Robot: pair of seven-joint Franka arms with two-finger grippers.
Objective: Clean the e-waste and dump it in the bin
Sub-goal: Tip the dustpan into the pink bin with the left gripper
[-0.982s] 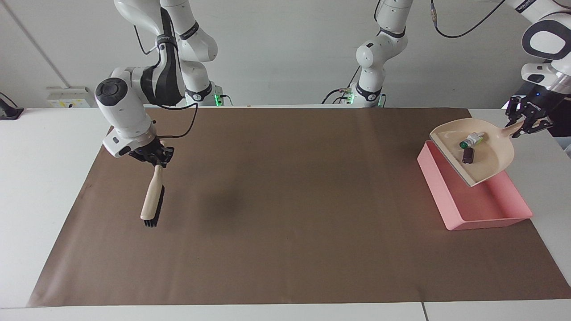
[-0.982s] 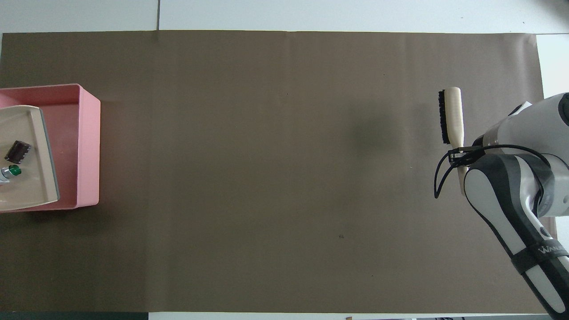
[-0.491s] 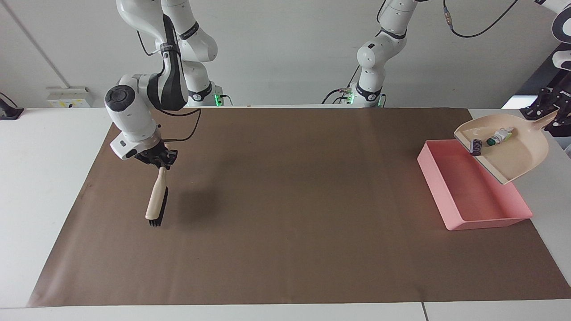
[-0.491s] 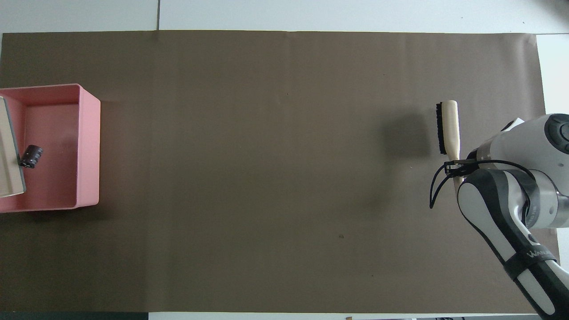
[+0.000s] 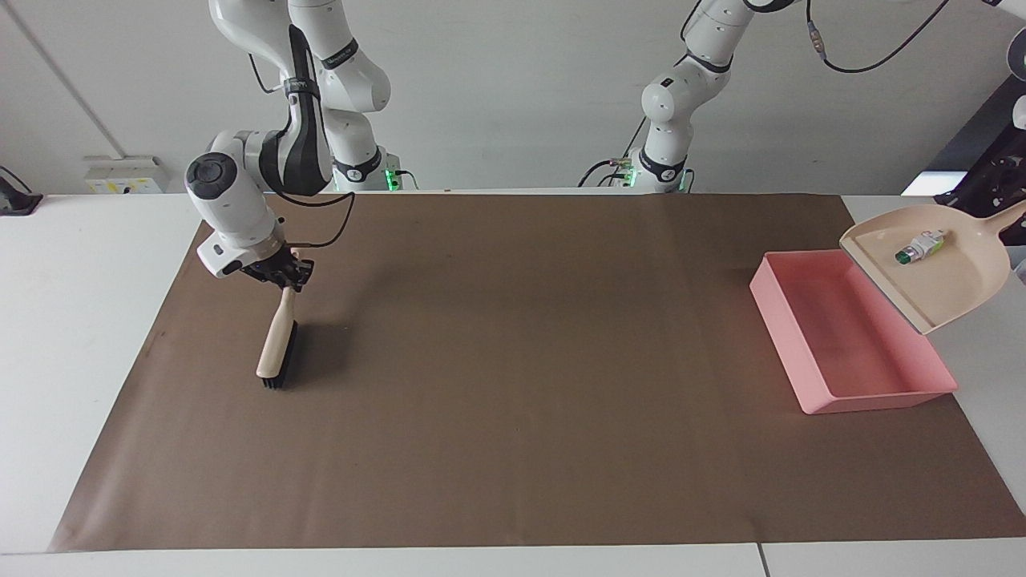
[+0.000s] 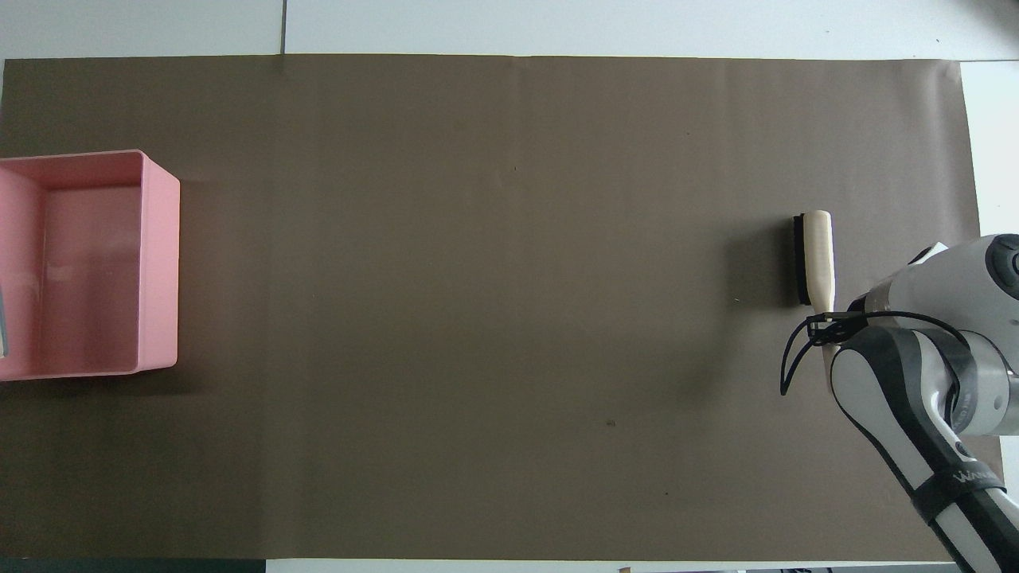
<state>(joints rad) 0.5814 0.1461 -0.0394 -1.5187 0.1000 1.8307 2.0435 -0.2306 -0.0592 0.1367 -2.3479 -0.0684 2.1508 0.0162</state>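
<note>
- My left gripper (image 5: 1006, 188), at the picture's edge and just off the bin's (image 5: 874, 398) corner nearest the robots, is clenched on the dustpan (image 5: 958, 280) by its handle.
- The dustpan hangs tilted, its lip low over the bin's rim.
- The white-and-green component (image 5: 919, 247) lies inside the dustpan, not in the bin.
- My right gripper (image 5: 282, 276), well apart from the bin toward the right arm's end of the table, grips the brush (image 5: 275, 344).
- The brush's bristle end points down at the brown paper (image 5: 513, 361).
</note>
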